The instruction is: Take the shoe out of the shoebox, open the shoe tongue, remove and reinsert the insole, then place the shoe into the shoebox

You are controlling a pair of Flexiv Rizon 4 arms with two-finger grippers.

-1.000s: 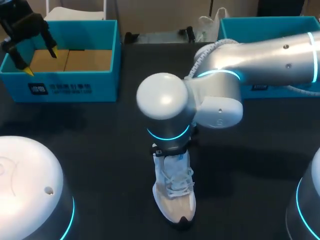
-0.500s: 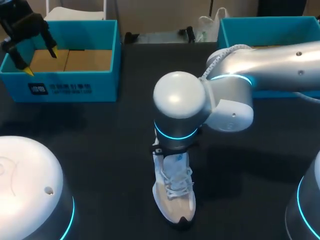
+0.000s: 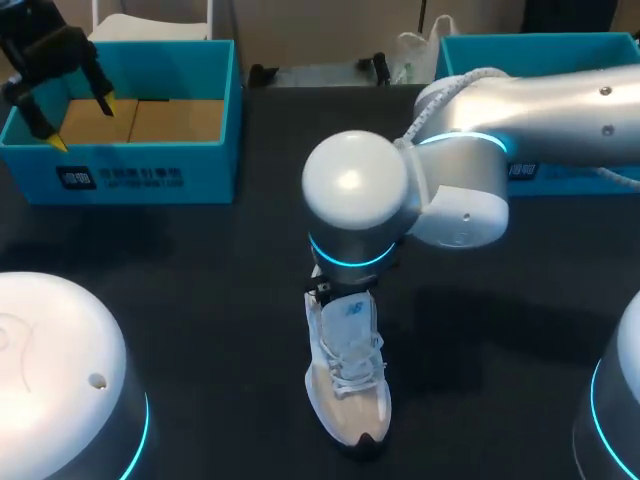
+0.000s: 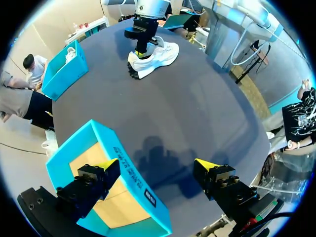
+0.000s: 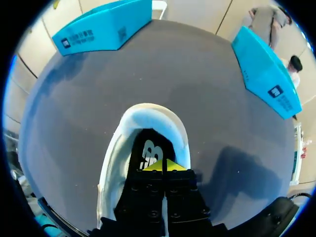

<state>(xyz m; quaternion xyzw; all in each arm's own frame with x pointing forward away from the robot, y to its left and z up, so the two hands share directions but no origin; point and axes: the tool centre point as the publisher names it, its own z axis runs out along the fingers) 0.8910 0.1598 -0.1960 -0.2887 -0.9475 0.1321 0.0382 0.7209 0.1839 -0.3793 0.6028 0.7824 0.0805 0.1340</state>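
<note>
A white shoe (image 3: 347,385) stands on the black table, toe toward the near edge. My right arm comes in from the right, and its gripper (image 5: 166,166) is shut. The yellow tips are pressed together in the shoe's opening, just over the dark insole (image 5: 149,148). Nothing shows between them. The pale tongue (image 3: 353,312) stands up below the wrist. The teal shoebox (image 3: 135,178) sits at the far left. My left gripper (image 3: 72,118) hangs open above its left end, fingers wide apart (image 4: 157,165). The left wrist view shows the shoe (image 4: 155,58) far ahead.
A second teal box (image 3: 540,60) stands at the far right behind my right arm. Brown cardboard lines the shoebox floor (image 3: 140,120). Bare black tabletop (image 3: 200,300) lies between the shoebox and the shoe.
My right arm swung its elbow to the right and its wrist rose slightly, so more of the tongue shows. The shoe and my left arm stayed put.
</note>
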